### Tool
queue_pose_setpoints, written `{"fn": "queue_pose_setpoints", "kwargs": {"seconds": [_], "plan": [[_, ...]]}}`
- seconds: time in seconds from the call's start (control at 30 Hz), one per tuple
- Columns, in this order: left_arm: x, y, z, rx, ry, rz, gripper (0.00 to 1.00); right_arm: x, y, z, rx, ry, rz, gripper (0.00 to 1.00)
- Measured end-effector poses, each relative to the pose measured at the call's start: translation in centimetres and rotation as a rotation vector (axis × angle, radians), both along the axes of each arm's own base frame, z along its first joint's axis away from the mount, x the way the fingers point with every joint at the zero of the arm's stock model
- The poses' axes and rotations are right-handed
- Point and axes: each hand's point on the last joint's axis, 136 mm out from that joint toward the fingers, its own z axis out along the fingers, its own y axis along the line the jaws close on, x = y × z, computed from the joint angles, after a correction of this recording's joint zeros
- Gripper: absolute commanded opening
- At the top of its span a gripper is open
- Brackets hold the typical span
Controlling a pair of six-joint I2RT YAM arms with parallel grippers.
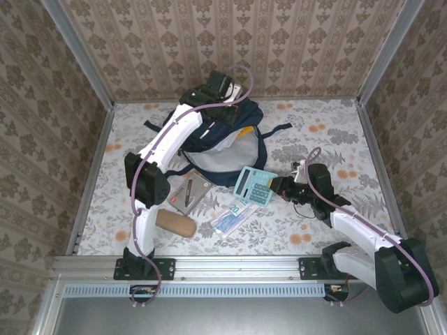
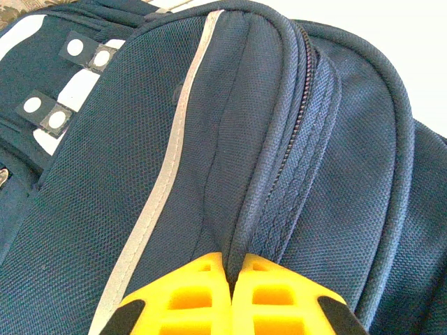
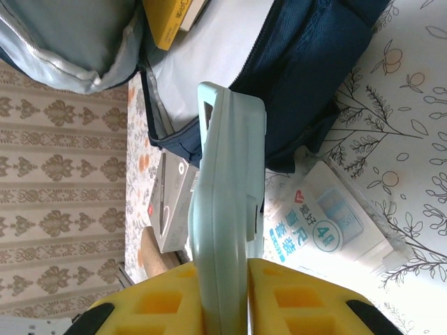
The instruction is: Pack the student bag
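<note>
The student bag [image 1: 225, 143] lies at the back middle of the table, navy with a pale grey lining, its mouth facing the front. My left gripper [image 1: 218, 89] is at the bag's far top, shut on a ridge of navy piping beside the zip [image 2: 290, 160]; the yellow fingers [image 2: 199, 289] pinch it. The bag [image 2: 140, 174] shows its white stripe there. My right gripper [image 1: 277, 187] is shut on a pale teal calculator [image 1: 253, 185], held edge-on [image 3: 227, 202] just in front of the bag's open mouth [image 3: 209, 63]. A yellow book [image 3: 171, 17] lies inside.
A grey box with a pen [image 1: 190, 194] lies left of the calculator, a brown roll-shaped case [image 1: 176, 222] near the front left, and a white packet with blue print [image 1: 234, 218] [image 3: 318, 227] under the calculator's near side. Patterned walls close in the table.
</note>
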Motion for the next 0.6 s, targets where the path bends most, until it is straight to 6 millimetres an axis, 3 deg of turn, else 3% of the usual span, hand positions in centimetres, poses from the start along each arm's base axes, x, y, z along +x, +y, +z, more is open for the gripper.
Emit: {"fn": "queue_pose_setpoints", "kwargs": {"seconds": [0.17,0.33,0.5,0.6], "plan": [[0.0,0.0,0.0,0.000,0.000,0.000,0.00,0.6,-0.3,0.7,0.046,0.011,-0.036,0.18],[0.0,0.0,0.0,0.000,0.000,0.000,0.00,1.6,-0.2,2.9,0.087,-0.014,-0.055,0.19],[0.0,0.0,0.0,-0.002,0.001,0.001,0.00,4.2,0.3,5.6,0.136,-0.061,-0.074,0.23],[0.0,0.0,0.0,-0.003,0.001,0.003,0.00,6.2,0.8,5.7,0.163,-0.048,-0.088,0.24]]}}
